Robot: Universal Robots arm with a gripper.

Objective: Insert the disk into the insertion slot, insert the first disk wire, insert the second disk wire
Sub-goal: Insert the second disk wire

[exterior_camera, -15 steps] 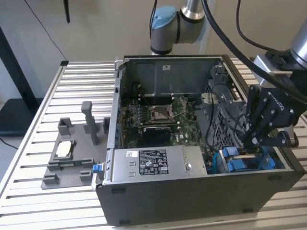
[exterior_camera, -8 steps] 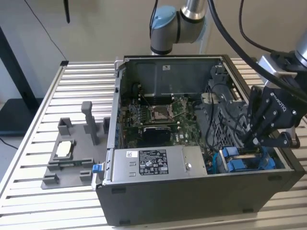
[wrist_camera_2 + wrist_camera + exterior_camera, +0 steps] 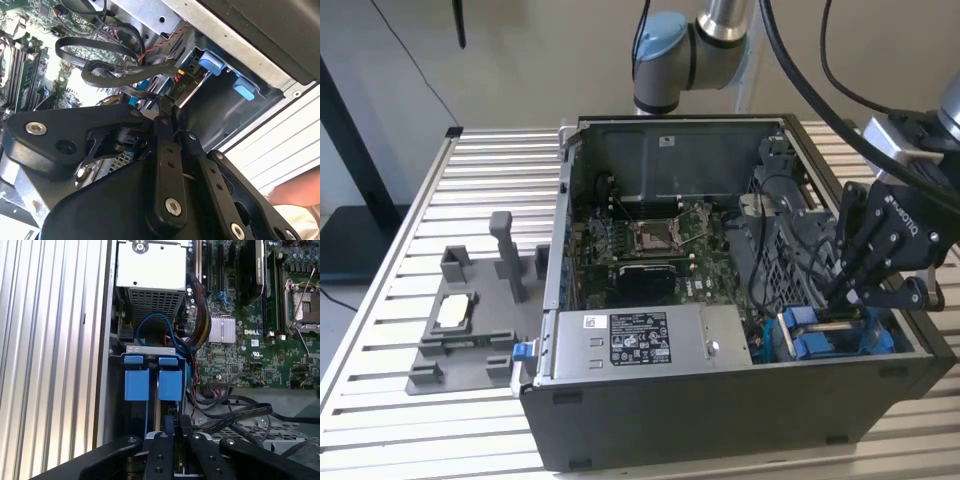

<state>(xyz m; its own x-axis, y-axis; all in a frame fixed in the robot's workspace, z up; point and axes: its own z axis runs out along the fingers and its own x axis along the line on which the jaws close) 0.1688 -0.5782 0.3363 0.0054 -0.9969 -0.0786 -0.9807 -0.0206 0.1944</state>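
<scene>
My gripper (image 3: 850, 297) sits jaws together over the disk (image 3: 825, 345), pinching a black wire connector (image 3: 176, 89)

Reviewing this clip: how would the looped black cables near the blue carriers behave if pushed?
Probably floppy: the black cables lie in loose, sagging loops. Likely light yet springy, given their curved bends. They might snag, since they cross one another beside the blue carriers.
</scene>
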